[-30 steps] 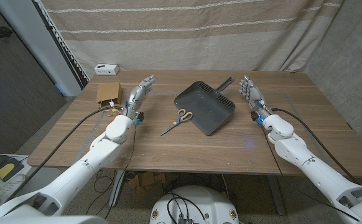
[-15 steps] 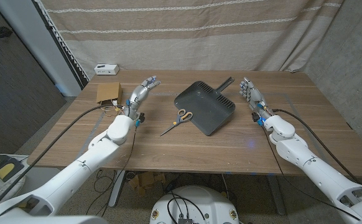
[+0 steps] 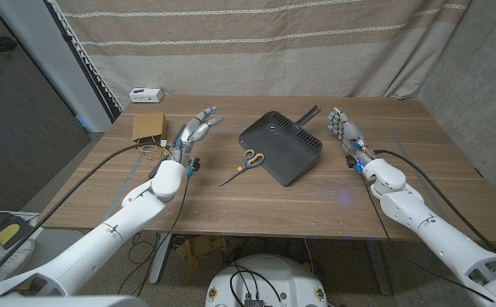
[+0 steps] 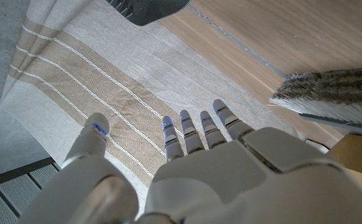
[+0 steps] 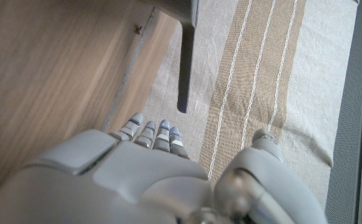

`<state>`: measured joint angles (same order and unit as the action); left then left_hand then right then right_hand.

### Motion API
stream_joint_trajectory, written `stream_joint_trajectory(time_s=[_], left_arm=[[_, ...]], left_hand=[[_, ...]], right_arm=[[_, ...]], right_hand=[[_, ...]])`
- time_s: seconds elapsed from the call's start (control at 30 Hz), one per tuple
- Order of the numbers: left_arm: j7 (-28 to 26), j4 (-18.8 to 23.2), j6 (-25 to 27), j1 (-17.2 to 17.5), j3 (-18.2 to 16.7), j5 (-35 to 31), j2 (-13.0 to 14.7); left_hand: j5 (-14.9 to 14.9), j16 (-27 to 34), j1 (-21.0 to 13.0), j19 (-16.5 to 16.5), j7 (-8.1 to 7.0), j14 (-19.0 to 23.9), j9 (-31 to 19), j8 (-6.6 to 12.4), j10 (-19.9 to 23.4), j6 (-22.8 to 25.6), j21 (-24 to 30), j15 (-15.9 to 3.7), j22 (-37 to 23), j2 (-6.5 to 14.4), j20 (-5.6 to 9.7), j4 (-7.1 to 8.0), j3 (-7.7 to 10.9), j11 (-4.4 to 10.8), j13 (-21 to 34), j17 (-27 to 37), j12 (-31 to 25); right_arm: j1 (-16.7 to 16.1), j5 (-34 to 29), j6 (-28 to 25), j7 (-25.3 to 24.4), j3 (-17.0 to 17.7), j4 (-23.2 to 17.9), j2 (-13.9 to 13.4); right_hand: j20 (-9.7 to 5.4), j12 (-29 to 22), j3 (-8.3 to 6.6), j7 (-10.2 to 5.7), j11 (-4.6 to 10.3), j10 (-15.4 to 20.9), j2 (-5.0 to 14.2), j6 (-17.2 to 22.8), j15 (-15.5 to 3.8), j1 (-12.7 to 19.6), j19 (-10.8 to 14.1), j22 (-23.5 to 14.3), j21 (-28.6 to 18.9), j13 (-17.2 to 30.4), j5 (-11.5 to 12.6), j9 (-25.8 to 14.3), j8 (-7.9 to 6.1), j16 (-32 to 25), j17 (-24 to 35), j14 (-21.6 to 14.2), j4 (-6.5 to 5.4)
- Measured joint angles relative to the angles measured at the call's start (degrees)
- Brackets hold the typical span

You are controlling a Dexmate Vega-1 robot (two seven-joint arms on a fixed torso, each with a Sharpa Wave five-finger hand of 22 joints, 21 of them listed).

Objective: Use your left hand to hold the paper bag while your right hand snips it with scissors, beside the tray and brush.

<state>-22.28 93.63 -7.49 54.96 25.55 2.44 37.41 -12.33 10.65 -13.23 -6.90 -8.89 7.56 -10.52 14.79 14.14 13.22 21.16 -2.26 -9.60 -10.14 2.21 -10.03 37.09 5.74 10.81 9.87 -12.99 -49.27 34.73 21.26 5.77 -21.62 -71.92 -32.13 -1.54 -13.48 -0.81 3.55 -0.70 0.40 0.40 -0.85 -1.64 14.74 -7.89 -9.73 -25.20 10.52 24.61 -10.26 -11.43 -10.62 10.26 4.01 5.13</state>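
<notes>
A brown paper bag (image 3: 148, 126) lies at the table's back left. Just right of it my left hand (image 3: 195, 128) hovers with its fingers spread and nothing in them. In the left wrist view, brush bristles (image 4: 330, 93) and a corner of the paper bag (image 4: 355, 155) show beside my left hand (image 4: 199, 168). Scissors (image 3: 246, 162) with yellow and grey handles lie at the dark tray's (image 3: 292, 153) near-left edge. My right hand (image 3: 343, 128) stands upright and empty to the right of the tray. Ahead of my right hand (image 5: 143, 174), the tray's handle (image 5: 186, 62) juts out.
A small white box (image 3: 146, 93) sits at the table's back left corner. A striped curtain (image 3: 256, 43) hangs behind the table. Black cables (image 3: 120, 162) run along my left arm over the table's left edge.
My left hand has shifted a little to the right, away from the bag, and turned. The right hand has barely moved.
</notes>
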Motion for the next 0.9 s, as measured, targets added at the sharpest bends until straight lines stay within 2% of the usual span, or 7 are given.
stream_joint_trajectory(time_s=[0.07, 0.23, 0.27, 0.5, 0.53, 0.7, 0.9], left_arm=[[-1.5, 0.9, 2.2, 0.2, 0.1, -1.5, 0.0], [-1.5, 2.6, 2.2, 0.7, 0.4, -1.5, 0.1], [-4.1, 3.1, 5.9, 0.9, 0.5, -4.4, 0.1], [-5.2, 4.6, 7.6, 1.2, 1.1, -6.1, 0.3], [-6.5, 4.8, 9.1, 1.2, 1.3, -8.2, 0.4], [-7.9, 5.4, 10.3, 1.2, 1.8, -10.4, 0.5], [-9.9, 6.0, 12.2, 1.3, 2.7, -14.0, 0.6]], left_hand=[[0.0, 0.4, -0.2, -0.2, 0.18, 0.5, 0.0, 0.00, 0.6, 0.2, -0.2, 0.05, 0.0, -0.2, -0.15, 0.08, -0.38, 0.03, 0.0, 0.1, 0.0], [-0.5, 0.4, -0.2, -0.8, 0.18, 0.8, 0.0, 0.00, 1.6, 0.2, -0.2, 0.11, -0.2, -0.2, -0.15, 0.07, -0.39, 0.59, 0.0, 0.1, -0.4], [-0.5, 0.4, -0.2, -0.8, 0.05, 0.8, 0.0, 0.00, 1.7, 0.3, -0.2, 0.11, -0.2, -0.2, -0.15, 0.07, -0.39, 0.48, 0.0, 0.1, -0.4], [-0.5, 0.4, -0.2, -1.3, 0.19, 1.4, 0.0, 0.00, 2.5, 0.8, -0.6, 0.04, -0.1, -0.2, -0.07, 0.07, -0.86, 0.30, 0.3, 0.1, -0.6], [-0.5, 0.4, -0.2, -1.3, 0.27, 1.6, 0.0, 0.00, 2.5, 1.1, -0.6, 0.14, -0.1, -0.2, -0.07, 0.07, -0.86, 0.29, 0.3, 0.1, -0.8], [-0.8, 1.2, -0.2, -2.4, 0.10, 4.2, -0.2, -0.44, 3.4, 1.5, -1.1, 0.06, -0.1, -0.2, 0.05, 0.23, -1.82, 0.61, 0.3, 0.1, -0.9], [-0.8, 1.8, -0.2, -4.2, 0.10, 6.8, -0.3, -0.88, 4.4, 1.5, -1.3, -0.12, -0.4, -0.2, -2.14, 0.38, -2.60, 1.30, 0.5, 0.4, -0.9]], right_arm=[[-0.3, 0.0, 0.0, -0.1, 0.2, -0.3, -0.2], [-0.3, 0.0, -0.1, -0.4, 0.2, -0.3, -0.2], [-0.7, 0.0, -0.2, -0.4, 0.4, -1.0, -0.6], [-0.9, 0.1, -0.8, -0.9, 0.5, -1.4, -0.7], [-1.0, 0.1, -0.9, -1.0, 0.5, -1.8, -0.8], [-1.0, 0.1, -1.3, -1.4, 0.6, -2.2, -0.9], [-1.0, 0.0, -1.8, -2.0, 0.6, -2.6, -0.9]], right_hand=[[0.00, 0.4, 0.00, -0.19, 0.00, 0.0, 0.00, -0.2, -0.12, 0.0, 0.0, 0.0, 0.0, 0.0, 0.0, 0.0, 0.00, 0.0, 0.0, 0.1, 0.00], [0.15, 0.4, 0.00, -0.19, 0.23, -0.2, 0.00, -0.2, -0.12, 0.0, 0.1, 0.0, 0.2, 0.0, 0.4, 0.0, 0.00, 0.0, 0.0, 0.1, 0.00], [0.43, 0.4, 0.12, -0.19, 0.32, -0.3, 0.00, -0.2, -0.12, 0.0, 0.0, 0.0, 0.2, 0.0, 0.4, 0.0, 0.00, 0.0, 0.0, 0.1, 0.12], [0.43, 0.4, 0.23, -0.49, 0.31, -0.3, 0.00, -0.5, -0.11, 0.0, 0.0, 0.0, 0.4, 0.0, 0.4, 0.0, 0.22, 0.0, 0.0, 0.1, 0.24], [0.43, 0.4, 0.23, -0.49, 0.31, -0.3, 0.00, -0.5, -0.11, 0.0, 0.0, 0.0, 0.4, 0.0, 0.4, 0.0, 0.22, 0.0, 0.0, 0.1, 0.24], [0.66, 0.4, 0.23, -0.49, 0.31, -0.3, 0.00, -0.5, -0.11, 0.0, 0.2, 0.0, 0.4, 0.0, 0.4, 0.0, 0.22, 0.0, 0.0, 0.1, 0.23], [0.73, 0.7, 0.23, -0.49, 0.31, -0.3, 0.00, -0.5, -0.11, 0.0, 0.3, 0.0, 0.7, 0.0, 0.6, 0.0, 0.22, 0.0, 0.0, 0.1, 0.23]])
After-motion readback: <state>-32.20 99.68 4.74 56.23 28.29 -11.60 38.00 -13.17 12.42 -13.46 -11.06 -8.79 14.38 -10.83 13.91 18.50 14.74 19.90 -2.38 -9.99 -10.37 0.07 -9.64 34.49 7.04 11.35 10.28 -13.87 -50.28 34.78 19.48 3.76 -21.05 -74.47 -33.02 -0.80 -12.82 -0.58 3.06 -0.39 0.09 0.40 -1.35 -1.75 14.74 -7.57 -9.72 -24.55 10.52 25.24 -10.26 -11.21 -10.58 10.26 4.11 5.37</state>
